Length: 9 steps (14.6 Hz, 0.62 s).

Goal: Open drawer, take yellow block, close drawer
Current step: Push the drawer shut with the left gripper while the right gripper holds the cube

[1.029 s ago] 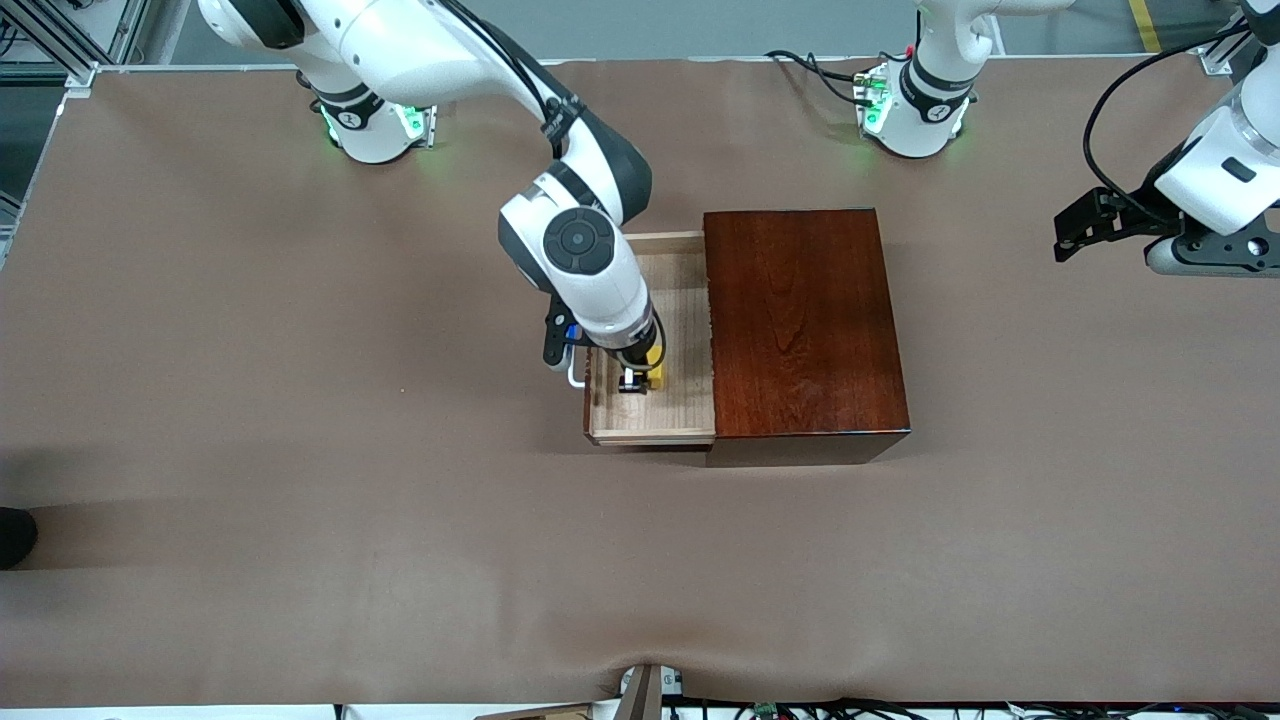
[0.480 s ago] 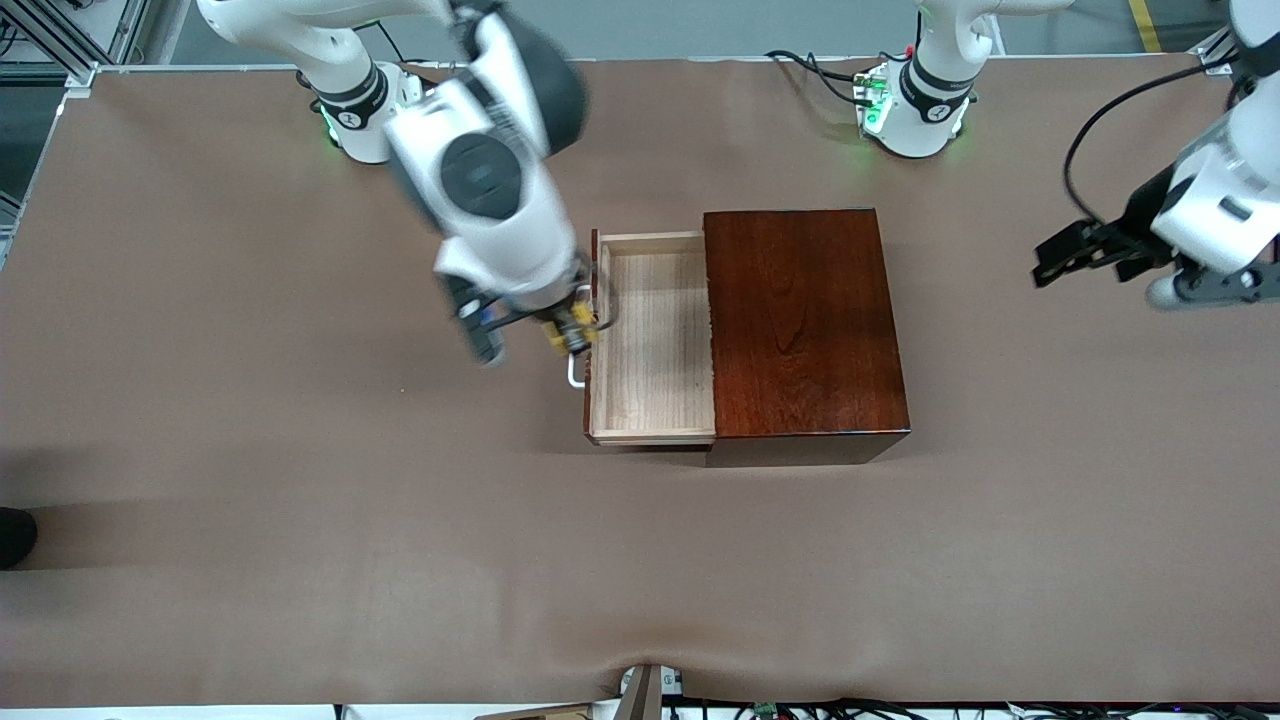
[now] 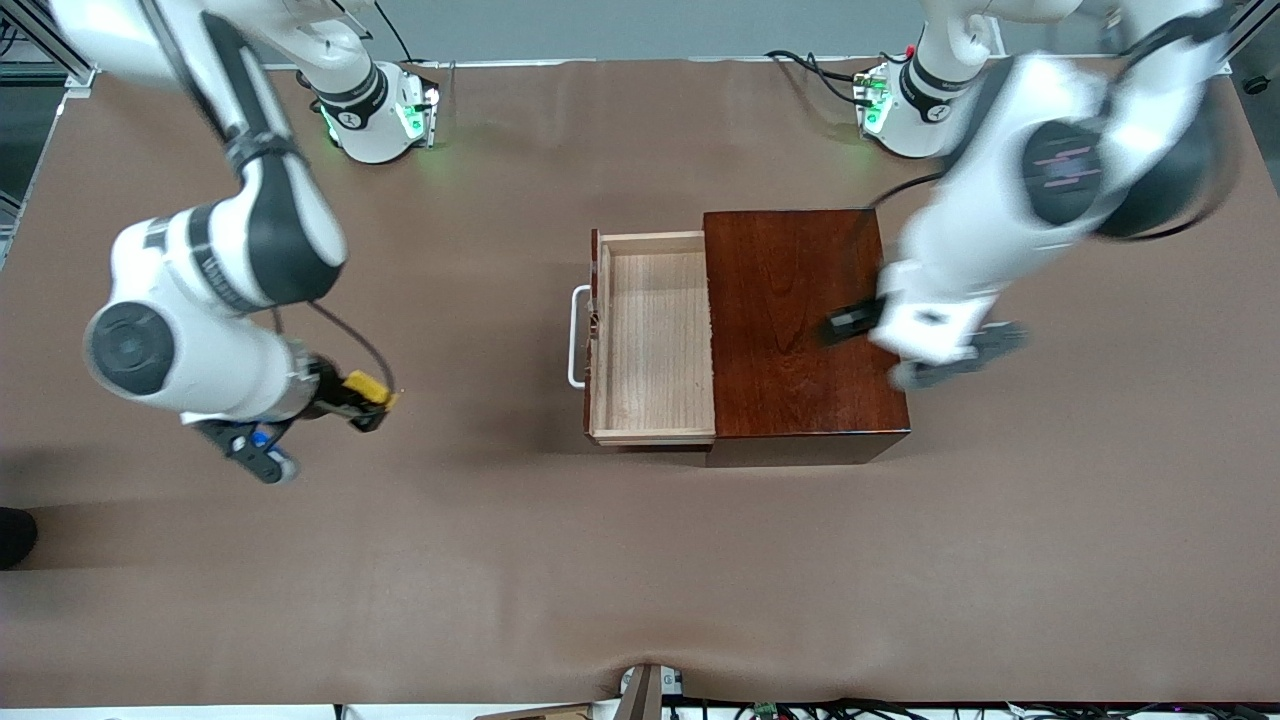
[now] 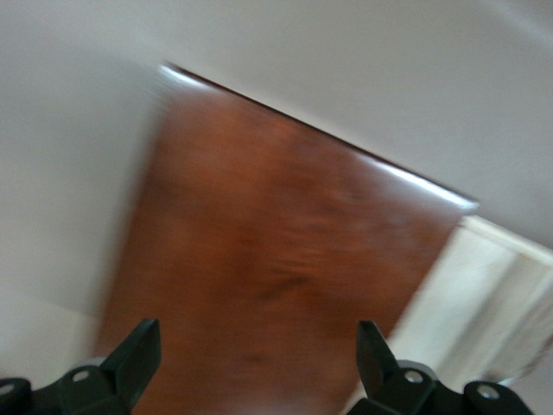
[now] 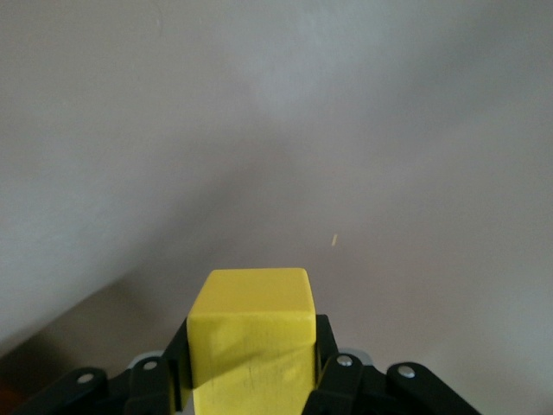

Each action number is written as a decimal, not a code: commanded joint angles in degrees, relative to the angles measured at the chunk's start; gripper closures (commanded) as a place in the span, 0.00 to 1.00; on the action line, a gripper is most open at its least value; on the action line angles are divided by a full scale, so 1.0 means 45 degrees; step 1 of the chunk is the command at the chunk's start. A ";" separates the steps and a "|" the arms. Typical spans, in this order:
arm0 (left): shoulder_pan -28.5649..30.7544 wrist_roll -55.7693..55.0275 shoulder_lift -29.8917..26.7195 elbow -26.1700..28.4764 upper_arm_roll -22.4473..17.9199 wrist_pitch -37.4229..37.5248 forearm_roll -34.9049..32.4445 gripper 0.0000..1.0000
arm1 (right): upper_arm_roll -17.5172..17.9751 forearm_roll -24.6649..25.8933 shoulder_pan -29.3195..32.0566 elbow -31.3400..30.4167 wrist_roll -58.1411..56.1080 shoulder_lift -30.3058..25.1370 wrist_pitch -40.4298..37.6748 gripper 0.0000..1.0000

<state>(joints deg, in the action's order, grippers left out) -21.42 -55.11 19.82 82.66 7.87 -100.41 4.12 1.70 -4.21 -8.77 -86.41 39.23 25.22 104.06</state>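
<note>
The right end effector is clamped on the yellow block, held over bare desk toward the right arm's end, well apart from the wooden box. The drawer stands pulled out, its white handle exposed. The left end effector hangs over the box top, fingers spread wide, gripping nothing.

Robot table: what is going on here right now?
The right hand holds the yellow block over bare table toward the right arm's end, clear of the box. The drawer stands open and looks empty. The left hand is open above the box top.
</note>
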 commanded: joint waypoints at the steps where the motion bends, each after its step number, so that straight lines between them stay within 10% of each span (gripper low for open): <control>1: -0.1912 -0.3405 0.1783 -0.1337 -0.0166 -0.1292 0.0081 0.00 | 0.0286 -0.0021 0.0735 -0.3290 -0.2616 -0.1073 0.3016 0.95; 9: -0.5431 -1.3226 0.4208 -0.2158 -0.0517 -0.6220 0.0003 0.00 | 0.0286 -0.0020 0.1557 -0.5817 -0.8676 0.0487 0.8708 0.95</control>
<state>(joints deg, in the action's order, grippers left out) -43.32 -104.88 36.49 76.10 7.05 -127.29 4.12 1.75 -4.21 -3.41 -112.52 5.26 25.74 140.54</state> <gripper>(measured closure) 0.000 0.441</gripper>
